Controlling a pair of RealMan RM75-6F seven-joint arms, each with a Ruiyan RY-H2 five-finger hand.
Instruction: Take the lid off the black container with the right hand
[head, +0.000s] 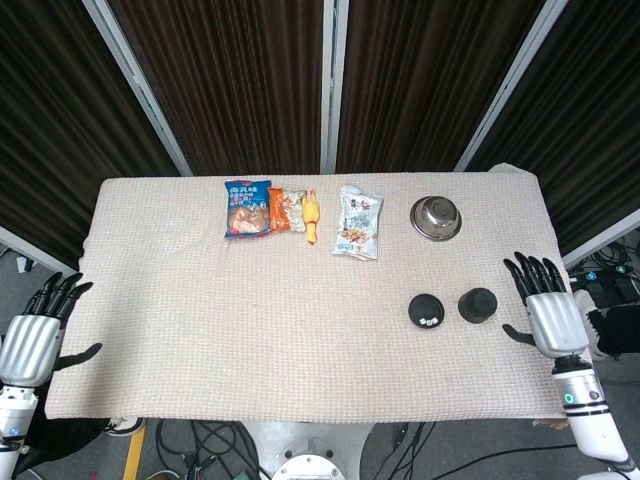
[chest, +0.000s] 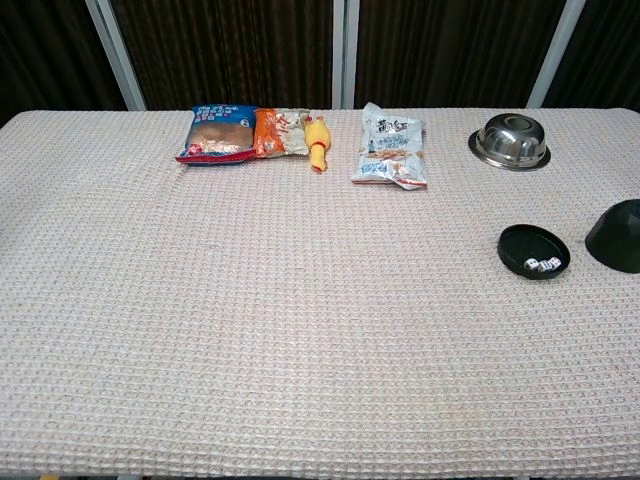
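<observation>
Lid (head: 478, 304) set down lower right on tabletop (head: 300, 330), just beside open black container (head: 425, 310), dice visible inside. Right hand (head: 548, 318) fingers spread, empty, apart from lid; left hand (head: 35, 335) idle, open, lower left. Task looks done.

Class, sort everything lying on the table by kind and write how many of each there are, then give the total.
Snack packets: 3 (blue, orange, white)
Yellow toy: 1
Metal bowl: 1
Black dish holding dice: 1
Black lid: 1
Total: 7
</observation>
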